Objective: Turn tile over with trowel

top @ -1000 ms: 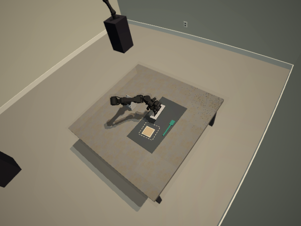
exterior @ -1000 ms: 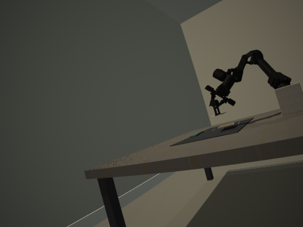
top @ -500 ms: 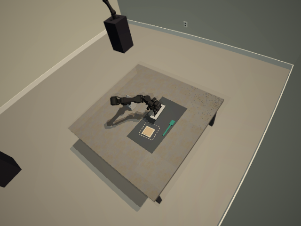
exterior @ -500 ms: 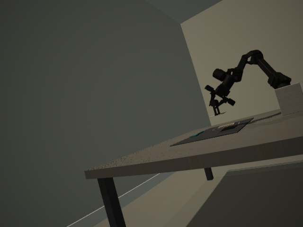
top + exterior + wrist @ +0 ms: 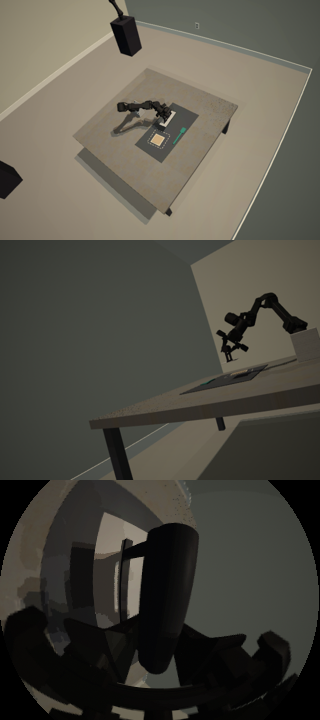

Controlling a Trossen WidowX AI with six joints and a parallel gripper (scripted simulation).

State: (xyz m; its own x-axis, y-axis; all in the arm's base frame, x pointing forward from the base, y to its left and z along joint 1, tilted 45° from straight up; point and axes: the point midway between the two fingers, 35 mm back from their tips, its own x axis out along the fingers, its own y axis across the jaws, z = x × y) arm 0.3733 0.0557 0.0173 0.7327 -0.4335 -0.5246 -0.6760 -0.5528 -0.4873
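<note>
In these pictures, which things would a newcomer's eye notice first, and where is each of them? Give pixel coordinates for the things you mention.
Probably first the pale-bordered tan tile point(image 5: 157, 139) point(image 5: 239, 372), bright on the dark mat point(image 5: 180, 116) point(image 5: 196, 389), inside the dashed outline. Next, the green tool point(image 5: 178, 135) point(image 5: 207, 382) lying on the mat beside it. Then the black arm point(image 5: 138, 105) point(image 5: 283, 311), its gripper holding a pale, flat-bladed tool point(image 5: 170, 119) point(image 5: 235, 359) above the mat.
</note>
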